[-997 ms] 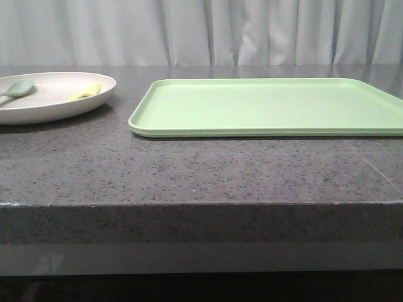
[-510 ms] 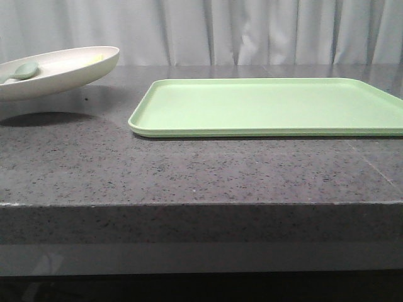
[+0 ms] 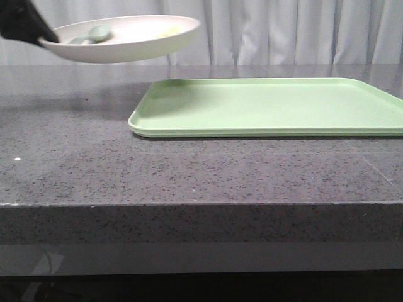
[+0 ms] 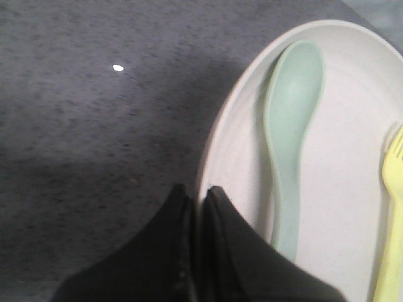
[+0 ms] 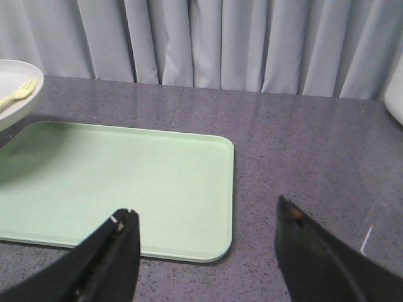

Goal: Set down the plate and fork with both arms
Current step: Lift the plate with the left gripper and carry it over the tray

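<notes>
Left gripper (image 4: 200,200) clamps plate (image 3: 126,39) rim, airborne at tray's (image 3: 271,107) ten o'clock; fork (image 4: 391,226), spoon (image 4: 289,126) aboard; right gripper (image 5: 208,233) spread wide.

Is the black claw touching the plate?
Touching. In the left wrist view the left claw is shut on the plate's rim, one finger on each side.

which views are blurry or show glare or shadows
Front view: the left gripper is smeared and dark; the plate shades the tray. Left wrist view: fingers soft, a white glint on the countertop. Right wrist view: fingers blurred.
</notes>
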### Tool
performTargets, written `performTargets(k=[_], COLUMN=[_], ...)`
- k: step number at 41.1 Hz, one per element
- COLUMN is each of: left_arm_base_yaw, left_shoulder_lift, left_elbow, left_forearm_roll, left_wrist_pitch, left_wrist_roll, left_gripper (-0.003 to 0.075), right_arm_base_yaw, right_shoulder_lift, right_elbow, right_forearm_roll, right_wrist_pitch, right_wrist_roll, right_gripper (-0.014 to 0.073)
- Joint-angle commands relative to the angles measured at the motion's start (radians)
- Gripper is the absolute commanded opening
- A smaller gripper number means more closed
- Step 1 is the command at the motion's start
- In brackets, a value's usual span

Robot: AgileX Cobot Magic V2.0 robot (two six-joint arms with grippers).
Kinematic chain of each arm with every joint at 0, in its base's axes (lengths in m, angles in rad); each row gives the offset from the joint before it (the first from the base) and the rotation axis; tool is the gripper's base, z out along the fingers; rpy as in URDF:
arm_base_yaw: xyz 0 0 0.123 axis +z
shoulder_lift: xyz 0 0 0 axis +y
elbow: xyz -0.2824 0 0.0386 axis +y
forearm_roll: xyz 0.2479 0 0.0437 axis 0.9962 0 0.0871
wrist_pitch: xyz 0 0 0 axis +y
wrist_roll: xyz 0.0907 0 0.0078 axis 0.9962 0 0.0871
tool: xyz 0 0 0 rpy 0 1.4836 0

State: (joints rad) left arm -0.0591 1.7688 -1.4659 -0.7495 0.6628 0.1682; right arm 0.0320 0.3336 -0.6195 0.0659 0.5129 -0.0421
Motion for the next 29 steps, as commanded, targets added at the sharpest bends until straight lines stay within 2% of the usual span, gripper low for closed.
performTargets(k=[1,10,15,19,23,25,29], left_arm_base_yaw=[-0.091,-0.253,-0.336,-0.394,-0.440,-0.459,-0.484], left_shoulder_lift=[-0.060,-0.060,-0.060,-0.060,-0.058,-0.055,-0.038], left_elbow=[-0.078,-0.090,-0.090,-0.090,-0.090,-0.090,-0.090], left_forearm_roll=[0.055,0.210,0.442,0.679,0.847,0.903,0.922], left_wrist_pitch=[-0.082,-0.193,-0.244,-0.244,-0.240,-0.237,-0.235], left_wrist_roll=[-0.157,-0.421,-0.661,-0.859,-1.024,-1.082,-1.102], left_gripper=[-0.0020,-0.0020,-0.0020,-0.0020,-0.0020,-0.0020,-0.0020], right_arm_base_yaw=[-0.008,-0.008,-0.008,-0.008,-0.008,-0.008,-0.008], right_shoulder_lift=[0.017,0.017,0.017,0.017,0.017,0.017,0.017], right_elbow=[-0.031,-0.031,-0.031,-0.031,-0.031,-0.031,-0.031], right_forearm_roll=[0.005,0.005,0.005,0.005,0.005,0.005,0.005], right_wrist_pitch=[-0.073,-0.072,-0.073,-0.073,-0.073,-0.073,-0.073], right_wrist_roll=[-0.006,-0.006,-0.006,-0.006,-0.006,-0.006,-0.006], right_gripper=[0.0488,0.0488,0.0488,0.0488,0.0488,0.0488,0.0488])
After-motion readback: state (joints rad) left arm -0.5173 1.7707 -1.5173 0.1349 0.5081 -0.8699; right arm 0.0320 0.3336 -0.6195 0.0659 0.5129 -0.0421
